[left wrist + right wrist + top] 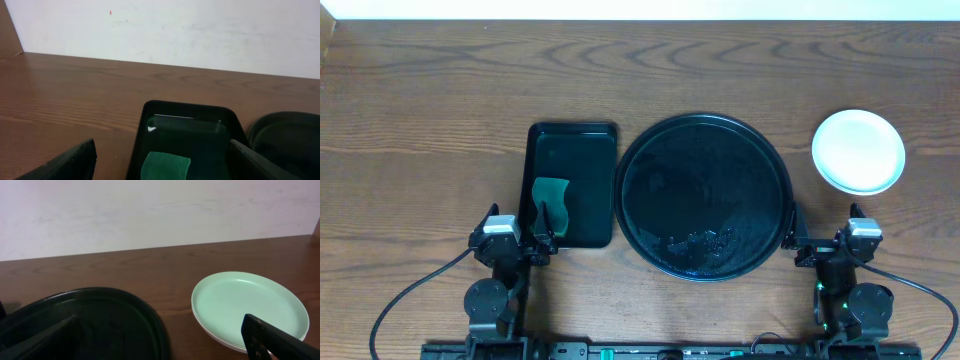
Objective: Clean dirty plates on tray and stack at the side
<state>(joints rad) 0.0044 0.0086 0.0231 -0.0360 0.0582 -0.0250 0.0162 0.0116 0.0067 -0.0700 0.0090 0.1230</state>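
The round black tray (pixel 703 130) lies mid-table with no plate on it; wet streaks glisten near its front. The plates (pixel 858 151) sit in a stack on the wood to the tray's right. In the right wrist view the top plate (pixel 250 302) is pale mint and clean, with a white edge beneath. My right gripper (pixel 823 230) is open between the tray (pixel 100 320) and the stack, holding nothing (pixel 161 321). My left gripper (pixel 520 225) is open and empty at the near end of the small tray, the green sponge (pixel 165 167) lying below its fingers (pixel 161 147).
A rectangular black tray (pixel 572 140) with the green sponge (pixel 552 195) sits left of the round tray; its rim (pixel 187 106) and the round tray's edge (pixel 285 130) show in the left wrist view. A white wall runs along the table's far edge.
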